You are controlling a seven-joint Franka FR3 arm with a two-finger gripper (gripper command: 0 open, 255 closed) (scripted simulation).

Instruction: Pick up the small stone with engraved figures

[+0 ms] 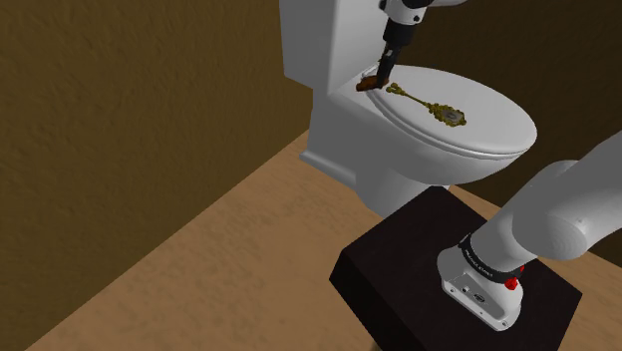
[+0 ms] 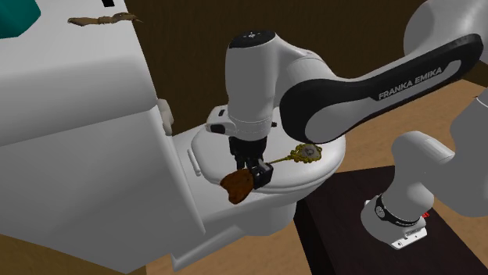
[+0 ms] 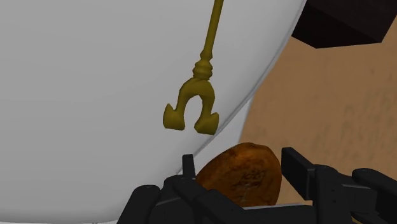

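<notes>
Two fingers (image 3: pixel 298 168) of the end effector (image 2: pixel 255 173) are clamped on the brown stone (image 3: pixel 243 177), which sits between them with the toilet lid (image 1: pixel 478 120) just below and a gold trinket (image 1: pixel 424 105) ahead. Hard, rounded and probably dense, the stone could pivot, so a hold across its broad middle looks safest.

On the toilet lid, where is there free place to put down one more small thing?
The lid is bare along its front rim, past the round end of the golden ornament, and in the strips on both sides of it. Crowded: the hinge end, where the hand holds the brown stone beside the forked end.
</notes>
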